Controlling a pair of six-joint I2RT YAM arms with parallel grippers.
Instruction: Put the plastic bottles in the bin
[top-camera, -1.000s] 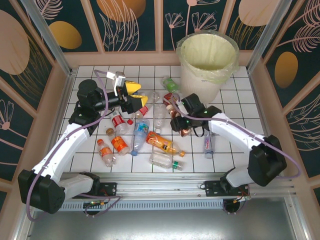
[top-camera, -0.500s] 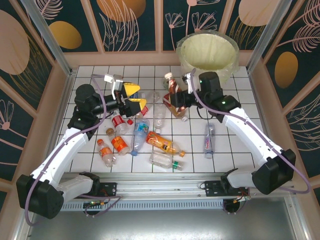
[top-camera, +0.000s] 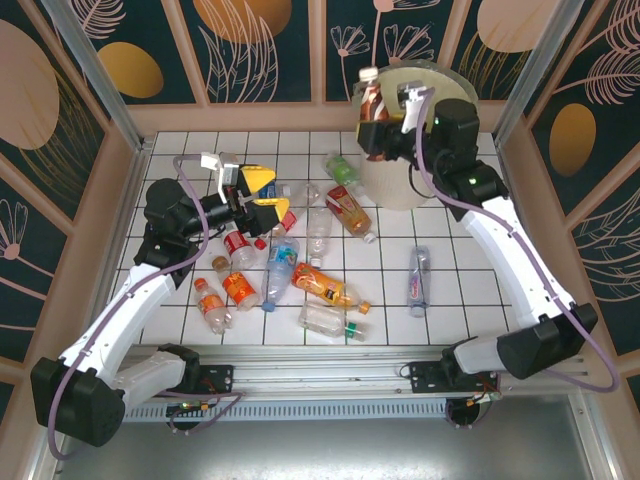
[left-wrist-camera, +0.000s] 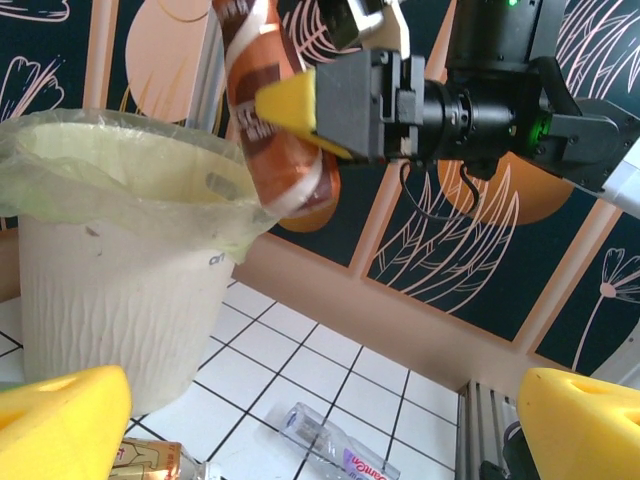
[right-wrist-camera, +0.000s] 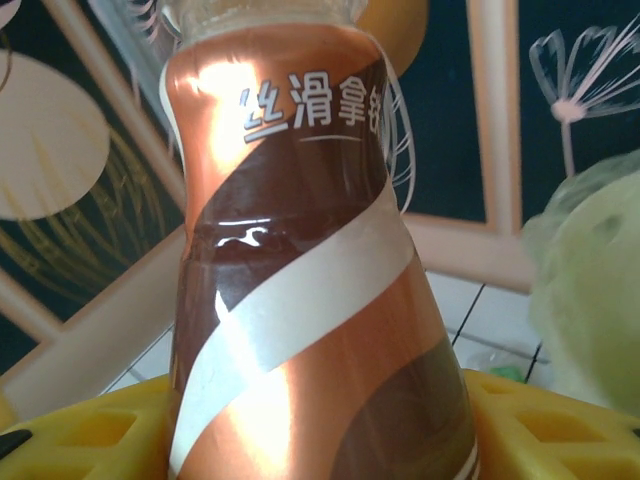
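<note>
My right gripper (top-camera: 388, 135) is shut on a brown-labelled bottle (top-camera: 374, 118) with a white cap, held upright in the air at the left rim of the bin (top-camera: 400, 182). In the right wrist view that bottle (right-wrist-camera: 300, 300) stands between the yellow pads (right-wrist-camera: 545, 430). The left wrist view shows it (left-wrist-camera: 275, 120) beside the bin's bagged rim (left-wrist-camera: 120, 190). My left gripper (top-camera: 263, 194) hangs open over the left-middle tiles, with nothing between its fingers (left-wrist-camera: 60, 425). Several plastic bottles (top-camera: 322, 284) lie scattered on the tiled floor, among them a clear one (left-wrist-camera: 335, 445).
A bottle with a green label (top-camera: 342, 168) and an orange-labelled one (top-camera: 350, 213) lie just left of the bin. A lone bottle (top-camera: 417, 280) lies on the right tiles. Wooden walls (top-camera: 135, 160) close in the tiled area.
My right arm has lifted the brown bottle from the tiles up and back to the bin's left rim. The left arm drew back slightly to the left, still open.
</note>
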